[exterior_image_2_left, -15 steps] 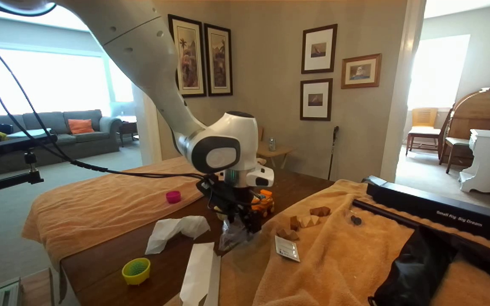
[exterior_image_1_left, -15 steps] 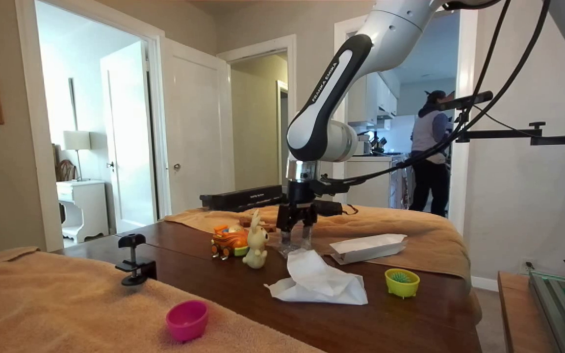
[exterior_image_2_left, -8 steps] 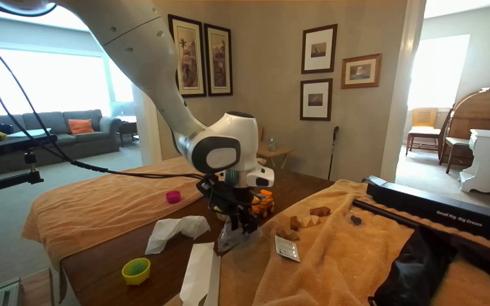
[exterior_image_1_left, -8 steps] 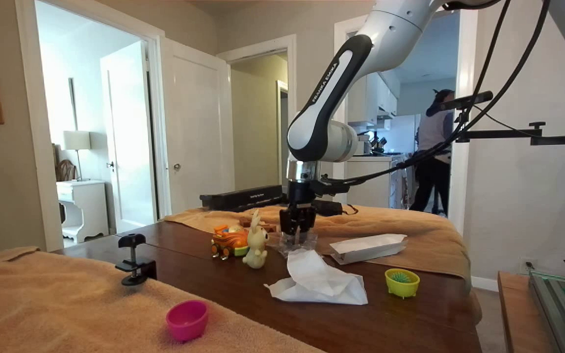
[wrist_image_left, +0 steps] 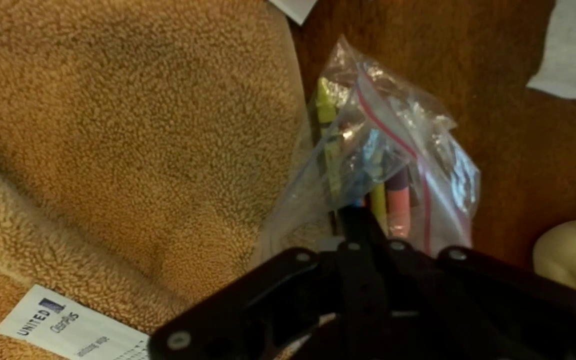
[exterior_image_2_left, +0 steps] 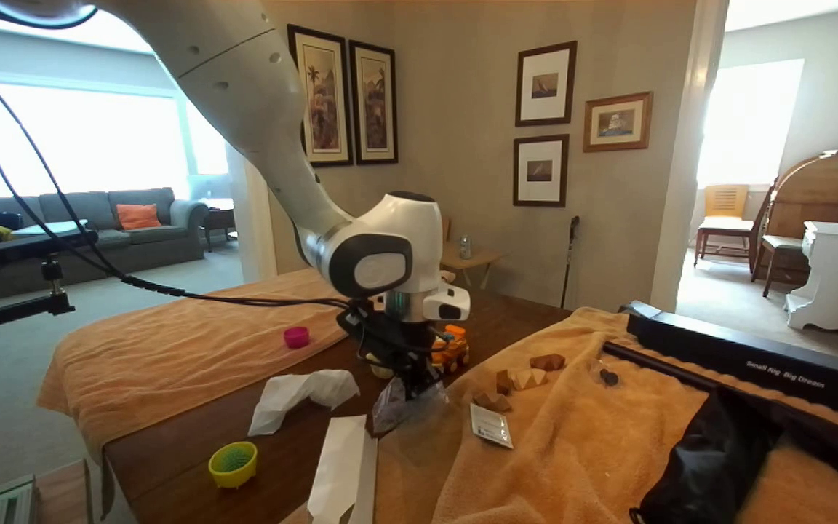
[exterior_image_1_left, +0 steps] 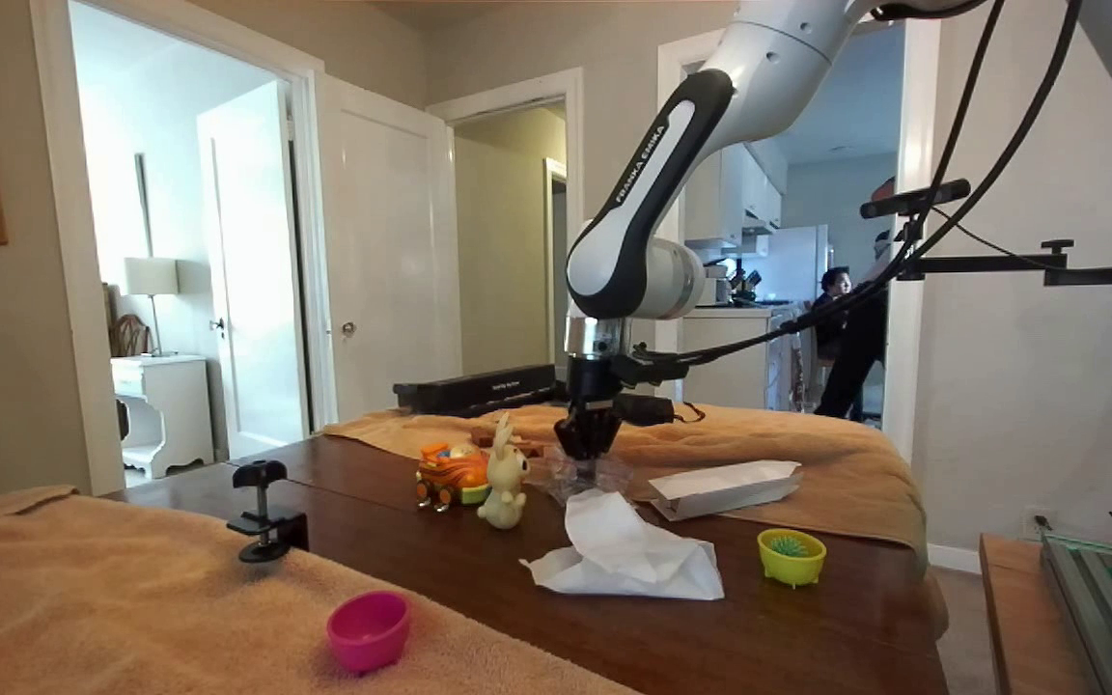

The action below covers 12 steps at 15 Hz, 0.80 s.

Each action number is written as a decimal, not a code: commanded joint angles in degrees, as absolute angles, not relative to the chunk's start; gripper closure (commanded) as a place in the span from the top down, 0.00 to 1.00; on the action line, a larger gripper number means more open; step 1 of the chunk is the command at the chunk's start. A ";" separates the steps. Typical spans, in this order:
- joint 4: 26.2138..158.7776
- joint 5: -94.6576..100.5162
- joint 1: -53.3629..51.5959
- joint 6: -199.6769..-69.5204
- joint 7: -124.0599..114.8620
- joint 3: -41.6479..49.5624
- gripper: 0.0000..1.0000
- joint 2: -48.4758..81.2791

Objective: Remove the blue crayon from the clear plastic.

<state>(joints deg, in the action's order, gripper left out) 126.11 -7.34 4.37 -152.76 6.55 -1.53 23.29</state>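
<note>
A clear plastic bag with a red-pink zip line lies on the table edge beside the towel; it also shows in both exterior views, under the gripper. Through its film I make out a yellow crayon, a peach crayon and, between them, the blue crayon, blurred and partly covered. My gripper points down at the bag with its fingers together, their tips right at the blue crayon's near end. Whether plastic or crayon is pinched there is hidden. In an exterior view the gripper reaches into the crumpled film.
Close by stand a pale bunny toy and an orange toy car. Around the bag lie a white tissue, a white box, a wipe packet and wooden blocks. A yellow-green bowl sits farther off.
The fingers have gone from wide apart to together inside the bag's film, while the arm has stayed nearly in place. In the background, the person has shifted.
</note>
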 commanded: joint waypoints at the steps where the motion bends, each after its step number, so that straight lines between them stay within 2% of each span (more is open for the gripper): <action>1: 125.69 -5.56 3.85 -152.21 6.08 -0.96 0.00 23.96; 4: 125.60 -5.27 3.81 -152.15 6.10 -0.97 0.00 23.95; 5: 125.62 -5.18 3.79 -152.15 6.06 -0.95 0.20 23.92; 12: 125.60 -4.76 3.73 -152.08 6.03 -0.92 0.67 24.10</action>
